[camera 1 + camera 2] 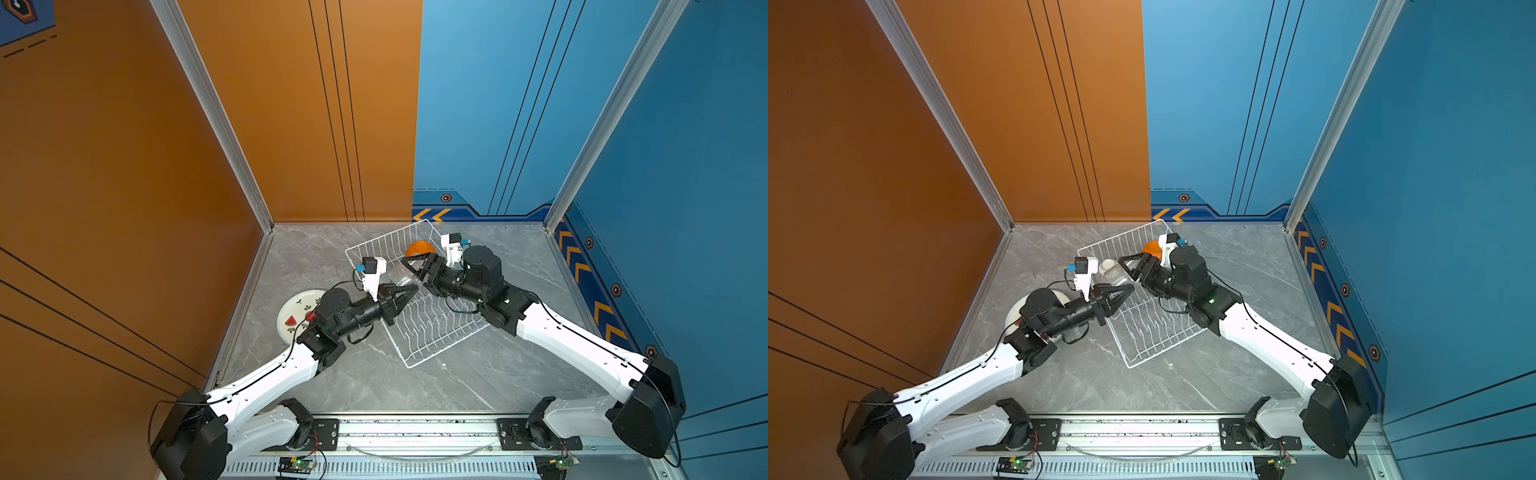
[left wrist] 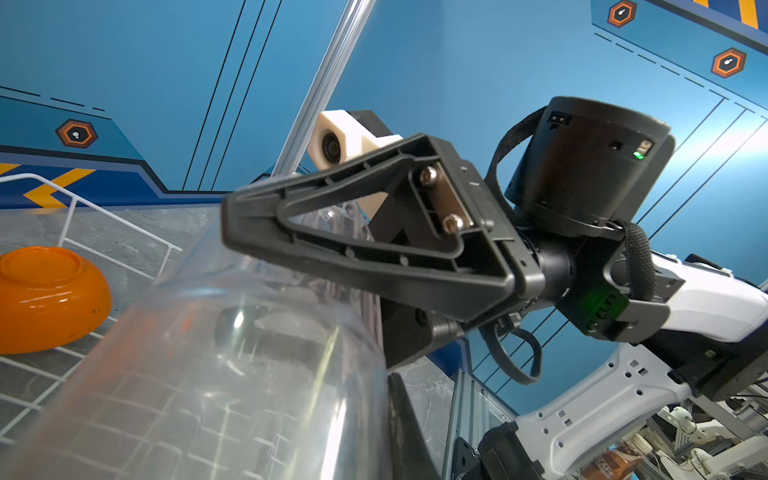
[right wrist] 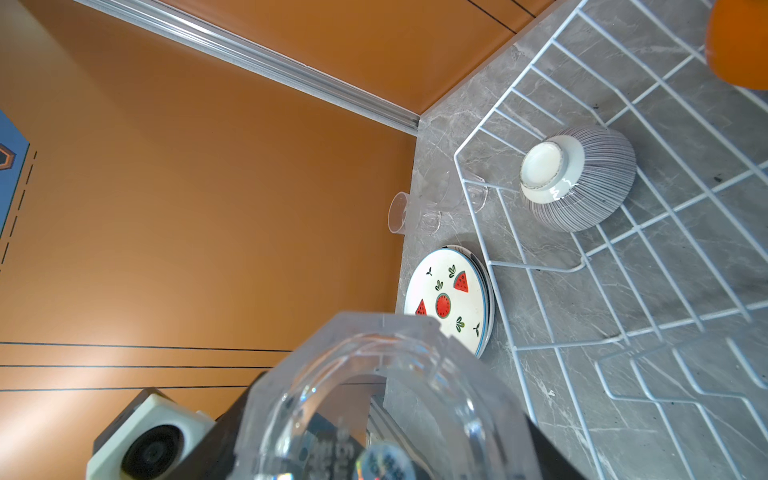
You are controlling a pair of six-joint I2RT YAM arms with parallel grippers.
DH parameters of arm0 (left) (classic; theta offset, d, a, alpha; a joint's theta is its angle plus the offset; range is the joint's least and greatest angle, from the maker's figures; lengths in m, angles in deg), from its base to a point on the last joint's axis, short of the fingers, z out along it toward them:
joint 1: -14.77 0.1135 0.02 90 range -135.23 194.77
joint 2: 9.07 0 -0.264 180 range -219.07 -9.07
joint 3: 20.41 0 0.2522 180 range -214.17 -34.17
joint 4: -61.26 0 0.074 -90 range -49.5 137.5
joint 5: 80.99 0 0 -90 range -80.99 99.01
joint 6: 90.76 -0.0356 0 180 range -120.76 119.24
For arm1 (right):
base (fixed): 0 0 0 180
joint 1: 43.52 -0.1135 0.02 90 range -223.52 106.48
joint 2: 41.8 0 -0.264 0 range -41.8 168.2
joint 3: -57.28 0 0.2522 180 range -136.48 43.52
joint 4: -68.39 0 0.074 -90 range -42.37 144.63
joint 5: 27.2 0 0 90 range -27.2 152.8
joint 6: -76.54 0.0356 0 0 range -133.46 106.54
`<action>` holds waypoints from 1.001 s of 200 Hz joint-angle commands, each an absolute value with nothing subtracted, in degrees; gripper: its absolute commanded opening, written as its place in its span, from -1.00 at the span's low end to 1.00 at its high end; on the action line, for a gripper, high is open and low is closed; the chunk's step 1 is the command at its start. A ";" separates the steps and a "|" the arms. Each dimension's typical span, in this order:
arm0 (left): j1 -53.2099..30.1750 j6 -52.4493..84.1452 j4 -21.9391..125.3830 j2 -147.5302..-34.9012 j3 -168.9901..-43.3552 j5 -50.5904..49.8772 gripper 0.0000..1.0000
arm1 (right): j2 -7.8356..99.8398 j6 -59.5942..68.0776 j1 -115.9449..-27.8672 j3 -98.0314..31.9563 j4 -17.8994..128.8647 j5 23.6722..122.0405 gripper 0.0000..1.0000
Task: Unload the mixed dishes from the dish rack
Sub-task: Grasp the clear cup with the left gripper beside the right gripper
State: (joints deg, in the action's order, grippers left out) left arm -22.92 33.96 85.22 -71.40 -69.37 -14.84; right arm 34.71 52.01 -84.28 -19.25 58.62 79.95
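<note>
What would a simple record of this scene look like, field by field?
clear glass: held above the dish rack, between both arms
right gripper: closed around the glass
left gripper: shut, seemingly pinching the glass at its rim
in rack: orange bowl and striped bowl, both upside down
on table: watermelon plate atop another plate; small glasses beside the rack

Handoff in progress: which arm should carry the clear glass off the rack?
Left. The left gripper is shut on the clear glass, and the plates and other glasses lie on its side of the dish rack.
</note>
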 commanded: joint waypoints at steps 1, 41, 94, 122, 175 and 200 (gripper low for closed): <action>-21.20 37.75 83.21 -71.76 -70.74 -12.42 -1.00 | 34.78 46.56 -84.79 -18.14 60.57 82.38 0.07; -20.57 37.82 82.84 -71.39 -70.26 -11.09 -1.00 | 34.02 45.83 -84.91 -18.02 59.24 80.10 0.12; -20.12 37.83 82.69 -72.26 -70.38 -10.74 -1.00 | 33.41 44.69 -86.02 -17.65 58.85 76.20 0.42; -20.18 37.83 82.75 -72.66 -70.79 -10.99 -1.00 | 33.91 44.11 -86.91 -17.68 59.13 73.91 0.60; -20.13 37.38 82.67 -72.28 -70.39 -10.59 -1.00 | 34.75 43.44 -87.14 -17.73 58.91 72.40 0.88; -20.03 37.35 82.68 -72.27 -70.21 -10.35 -1.00 | 34.58 42.19 -87.23 -18.15 57.56 71.41 0.95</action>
